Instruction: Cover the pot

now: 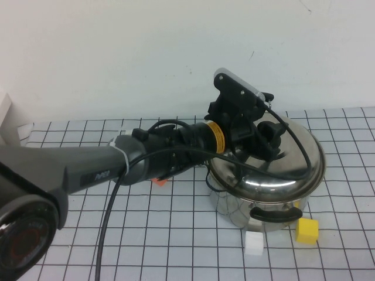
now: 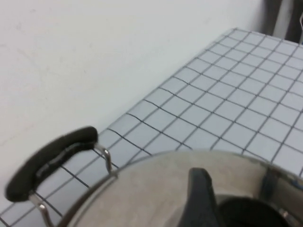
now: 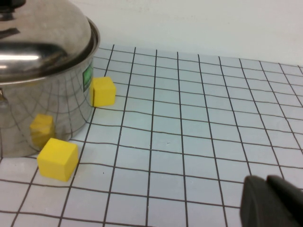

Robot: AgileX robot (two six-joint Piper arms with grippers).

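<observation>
The shiny steel pot (image 1: 249,212) with black loop handles stands on the checked mat right of centre. The domed steel lid (image 1: 293,167) lies on its mouth, slightly askew and tilted. My left gripper (image 1: 266,140) reaches in from the left and is part open around the lid's black knob (image 1: 275,134). In the left wrist view the fingers (image 2: 201,191) flank the knob (image 2: 253,215) over the lid (image 2: 151,189), with a pot handle (image 2: 52,158) beyond. My right gripper (image 3: 272,201) is out of the high view, shut and empty, well up over the mat to the pot's (image 3: 47,109) right.
A yellow cube (image 1: 307,230) and a white cube (image 1: 254,243) lie just in front of the pot. The right wrist view shows two yellow cubes (image 3: 57,158) (image 3: 102,91) beside the pot. A small orange object (image 1: 159,181) lies under the left arm. A white wall backs the mat.
</observation>
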